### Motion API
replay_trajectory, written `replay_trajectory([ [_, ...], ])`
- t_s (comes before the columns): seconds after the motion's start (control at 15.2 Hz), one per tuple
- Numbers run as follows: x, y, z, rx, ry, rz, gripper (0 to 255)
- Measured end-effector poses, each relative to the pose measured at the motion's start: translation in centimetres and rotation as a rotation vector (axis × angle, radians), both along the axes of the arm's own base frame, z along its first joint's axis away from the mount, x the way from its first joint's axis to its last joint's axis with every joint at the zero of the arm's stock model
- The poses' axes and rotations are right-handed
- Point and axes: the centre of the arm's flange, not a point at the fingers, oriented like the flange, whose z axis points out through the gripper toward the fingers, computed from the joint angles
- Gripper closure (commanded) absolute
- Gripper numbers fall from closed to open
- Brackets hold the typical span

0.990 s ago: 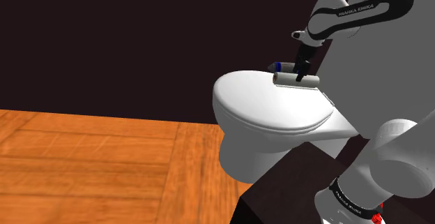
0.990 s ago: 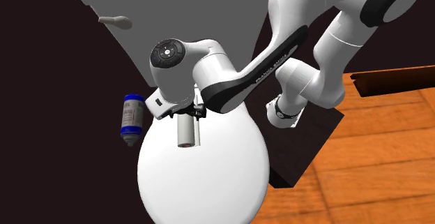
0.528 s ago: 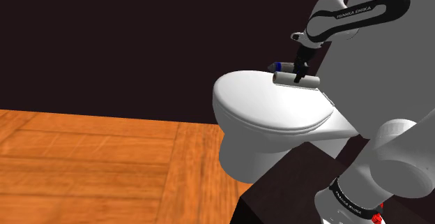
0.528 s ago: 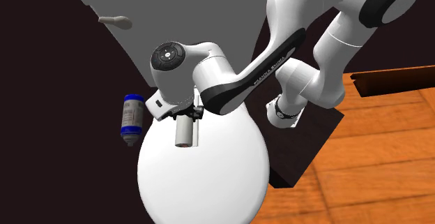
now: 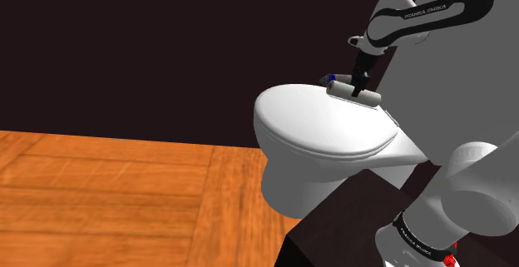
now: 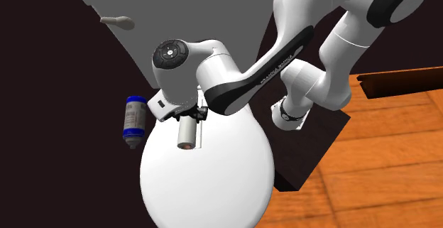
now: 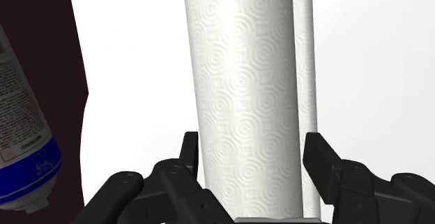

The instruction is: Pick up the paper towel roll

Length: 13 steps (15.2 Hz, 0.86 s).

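The paper towel roll [image 7: 244, 83] is white with an embossed ring pattern and lies lengthwise between my fingers. My black gripper [image 7: 253, 156] is shut on it, one finger on each side. In the shoulder view the roll [image 5: 341, 91] hangs slightly tilted just above the back of the white toilet lid [image 5: 316, 128], with the gripper [image 5: 359, 89] clasping it from above. In the second exterior view the roll [image 6: 187, 133] points its cardboard core end toward the camera, under the gripper [image 6: 190, 116].
A blue and white bottle [image 6: 133, 120] lies beside the toilet, close to the roll; it is also in the wrist view [image 7: 21, 146]. The toilet tank [image 6: 192, 20] with its flush handle [image 6: 117, 22] stands behind. Wooden floor [image 5: 100, 190] lies below.
The roll has risen a little off the lid with the gripper shut on it, and its far end now tilts upward.
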Motion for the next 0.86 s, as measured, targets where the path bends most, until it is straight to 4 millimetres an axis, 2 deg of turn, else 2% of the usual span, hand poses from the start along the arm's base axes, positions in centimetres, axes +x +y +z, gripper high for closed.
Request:
replay_trajectory([
  [0.86,0.0,0.0,6.6,0.0,0.001,0.0,255],
])
